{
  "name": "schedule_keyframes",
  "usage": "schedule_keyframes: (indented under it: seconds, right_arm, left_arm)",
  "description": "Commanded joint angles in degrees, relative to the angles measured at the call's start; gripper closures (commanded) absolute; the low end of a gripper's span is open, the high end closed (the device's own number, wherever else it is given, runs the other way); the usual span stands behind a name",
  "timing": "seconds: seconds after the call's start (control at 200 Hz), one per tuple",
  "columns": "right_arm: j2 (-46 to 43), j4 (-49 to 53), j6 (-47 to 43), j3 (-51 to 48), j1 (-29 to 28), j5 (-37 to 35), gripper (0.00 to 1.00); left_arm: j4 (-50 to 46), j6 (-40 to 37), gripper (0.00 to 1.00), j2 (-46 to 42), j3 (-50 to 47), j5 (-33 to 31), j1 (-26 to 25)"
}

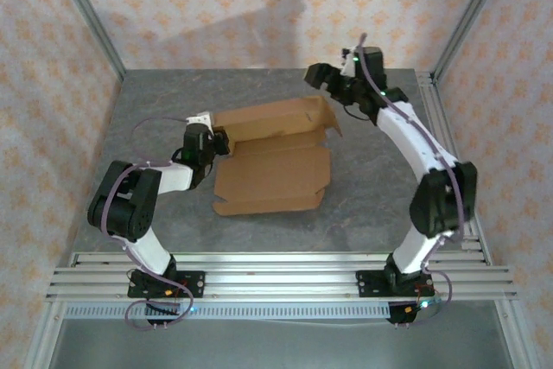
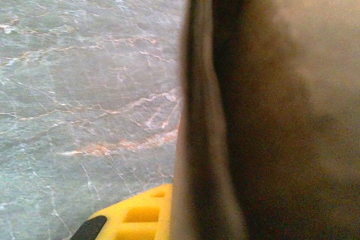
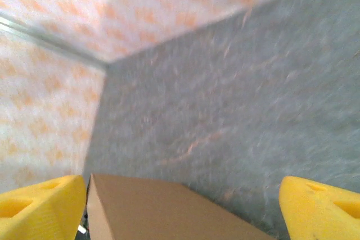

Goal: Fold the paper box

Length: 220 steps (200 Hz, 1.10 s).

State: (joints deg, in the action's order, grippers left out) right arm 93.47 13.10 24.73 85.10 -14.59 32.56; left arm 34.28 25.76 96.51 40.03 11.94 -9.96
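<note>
Left gripper (image 1: 213, 140) is pressed together on the left edge of the paper box (image 1: 272, 166). In the left wrist view the cardboard wall (image 2: 208, 139) runs right down against one yellow finger (image 2: 138, 217), so I read it as a pinch on that thin sheet. Right gripper (image 1: 315, 75) hangs above the far right corner with its fingers spread wide. Its wrist view shows a yellow fingertip (image 3: 39, 203) on each side and a corner of the cardboard (image 3: 157, 212) between them, touching neither. The box lies mid-table (image 1: 363, 205), half formed: the near panel is flat and the far panel is tilted up, with a small flap sticking out at the right end. The step in hand looks like raising or closing the far panel while the left side anchors. To do it well, hold the left pinch firm and low so the sheet can't slide on the smooth grey top. Bring the right fingers down astride the panel edge rather than onto the flap, then push along the crease line, not across it, or the board buckles. Watch that the loose right flap doesn't snag a finger. No print, logo or label is legible on the cardboard or the fingers. The walls carry a repeating orange pattern, no text.
</note>
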Motion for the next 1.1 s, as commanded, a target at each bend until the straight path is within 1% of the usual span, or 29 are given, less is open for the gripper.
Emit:
schedule_keyframes:
  seconds: [0.0,0.1,0.195,0.345,0.531,0.701,0.781,0.976,1.026,1.096]
  right_arm:
    - [-4.93,-7.6,1.95,-5.34,1.15,-3.52,0.12]
    - [-8.6,-9.84,2.1,-9.18,1.61,-3.58,0.12]
    - [-10.53,-11.53,3.28,-11.46,1.59,-1.95,0.12]
    - [-11.42,-17.35,10.88,-15.38,1.59,0.8,0.15]
    - [-12.07,-18.88,15.43,-17.63,1.59,0.03,0.19]
    - [-10.37,-25.9,20.23,-19.31,1.59,5.43,0.23]
    - [-10.11,-28.61,21.58,-20.28,1.59,6.59,0.24]
    - [-10.17,-30.32,22.88,-20.68,1.78,6.8,0.24]
    - [-10.47,-31.44,23.59,-21.83,1.8,5.19,0.24]
    - [-11.93,-31.65,23.85,-23.75,2.39,1.3,0.23]
  left_arm:
    - [4.29,9.08,1.0,-1.16,0.67,3.92,1.65]
    - [5.32,12.72,1.0,-1.38,1.04,5.74,3.0]
    - [6.5,14.75,1.0,-1.43,1.11,8.36,3.78]
    - [9.31,17.81,1.0,-1.45,0.41,11.31,4.66]
    - [16.61,22.97,1.0,1.29,0.65,13.96,4.84]
    - [16.49,23.21,1.0,1.15,1.52,14.68,4.78]
    - [15.26,22.62,1.0,0.5,1.71,14.6,4.77]
    - [12.39,22.44,1.0,-0.41,1.96,14.06,4.81]
    - [11.18,22.79,1.0,-0.26,2.6,14.29,4.79]
    - [12.09,23.45,1.0,-0.28,2.63,14.42,4.84]
